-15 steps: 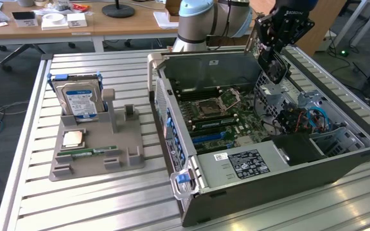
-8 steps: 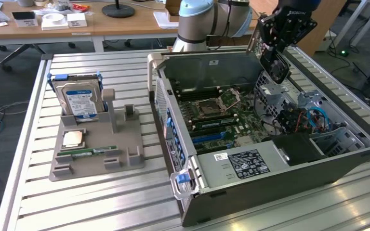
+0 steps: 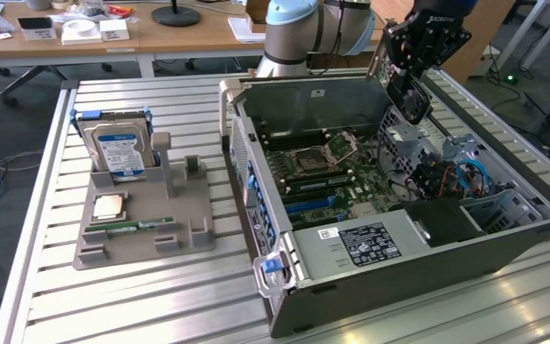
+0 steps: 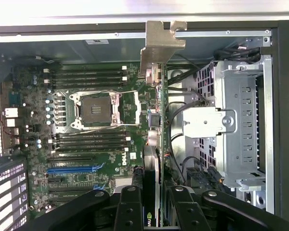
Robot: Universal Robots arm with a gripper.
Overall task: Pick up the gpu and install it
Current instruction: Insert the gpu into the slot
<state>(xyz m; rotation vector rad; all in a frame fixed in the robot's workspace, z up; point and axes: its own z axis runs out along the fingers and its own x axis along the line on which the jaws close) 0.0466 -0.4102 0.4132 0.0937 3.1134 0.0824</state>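
The black two-finger gripper (image 3: pixel 412 77) is clamped on the gpu (image 3: pixel 414 104), a thin dark-faced green card, above the open grey metal computer case (image 3: pixel 389 279).

Exterior view: the card hangs on edge over the case's far corner. The case lies on a slatted aluminium table (image 3: pixel 141 301), with a grey plastic holder tray (image 3: pixel 194 236) near the table's edge on the exterior view's left. Wooden desks (image 3: pixel 160 36) and a dark floor (image 3: pixel 8 143) lie beyond. Wrist view: the gripper's (image 4: pixel 156 209) fingers (image 4: pixel 130 207) pinch the gpu (image 4: pixel 156 144) edge-on. Its silver bracket (image 4: pixel 161 43) is by the case wall, and the green motherboard (image 4: pixel 111 159) lies below.
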